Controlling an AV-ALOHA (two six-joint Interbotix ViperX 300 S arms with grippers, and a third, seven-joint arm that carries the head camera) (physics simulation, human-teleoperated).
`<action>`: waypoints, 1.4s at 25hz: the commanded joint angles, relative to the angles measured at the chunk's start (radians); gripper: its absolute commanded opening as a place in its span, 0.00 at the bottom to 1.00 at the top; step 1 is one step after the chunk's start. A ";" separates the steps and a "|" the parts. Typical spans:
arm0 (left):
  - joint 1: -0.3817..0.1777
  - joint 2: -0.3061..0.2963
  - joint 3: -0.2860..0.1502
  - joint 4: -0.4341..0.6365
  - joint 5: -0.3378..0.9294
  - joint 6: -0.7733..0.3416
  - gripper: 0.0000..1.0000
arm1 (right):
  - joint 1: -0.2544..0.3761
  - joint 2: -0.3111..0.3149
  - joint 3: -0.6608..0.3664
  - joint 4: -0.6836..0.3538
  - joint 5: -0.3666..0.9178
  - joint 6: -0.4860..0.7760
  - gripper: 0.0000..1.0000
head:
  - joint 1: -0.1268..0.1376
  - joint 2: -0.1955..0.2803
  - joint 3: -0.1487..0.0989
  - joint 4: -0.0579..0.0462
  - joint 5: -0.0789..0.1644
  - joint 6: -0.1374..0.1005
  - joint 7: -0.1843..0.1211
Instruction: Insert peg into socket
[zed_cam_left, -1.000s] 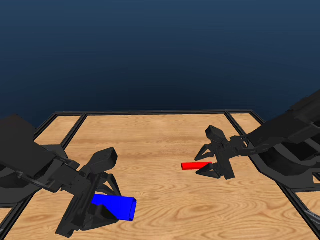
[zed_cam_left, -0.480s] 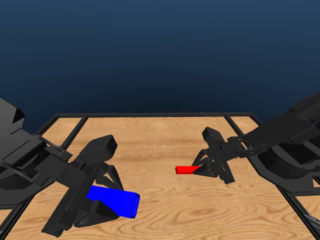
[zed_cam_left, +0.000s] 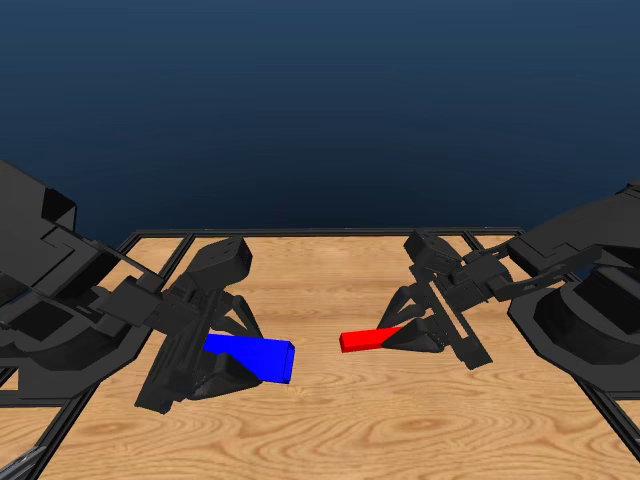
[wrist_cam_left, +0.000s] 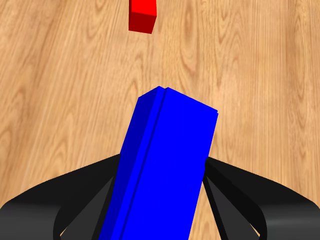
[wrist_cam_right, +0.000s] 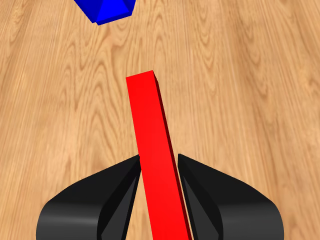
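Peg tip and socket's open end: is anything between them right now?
Nothing: the head view shows only bare table between the peg and the socket.

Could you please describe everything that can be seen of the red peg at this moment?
The peg is a slim, plain, bright red rectangular bar with flat faces and square ends, unmarked. The right gripper is shut on one end, its black fingers pressing both sides. It is held above the wooden table, roughly level, its free end pointing toward the blue socket in the left gripper. A clear gap separates the two; nothing else touches it.
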 joint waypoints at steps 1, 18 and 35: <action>0.000 -0.019 -0.036 0.068 0.046 -0.072 0.00 | 0.035 -0.042 -0.120 -0.098 0.148 0.089 0.00 | 0.010 -0.016 -0.006 0.003 -0.009 0.004 0.000; -0.004 0.036 -0.097 0.119 0.069 -0.116 0.00 | 0.065 0.097 -0.340 -0.344 0.278 0.345 0.00 | 0.012 -0.023 -0.003 0.004 -0.018 0.010 -0.004; 0.024 0.058 -0.131 0.101 0.036 -0.051 0.00 | 0.068 0.313 -0.573 -0.295 0.255 0.228 0.00 | 0.031 -0.020 -0.008 0.008 -0.034 0.002 -0.003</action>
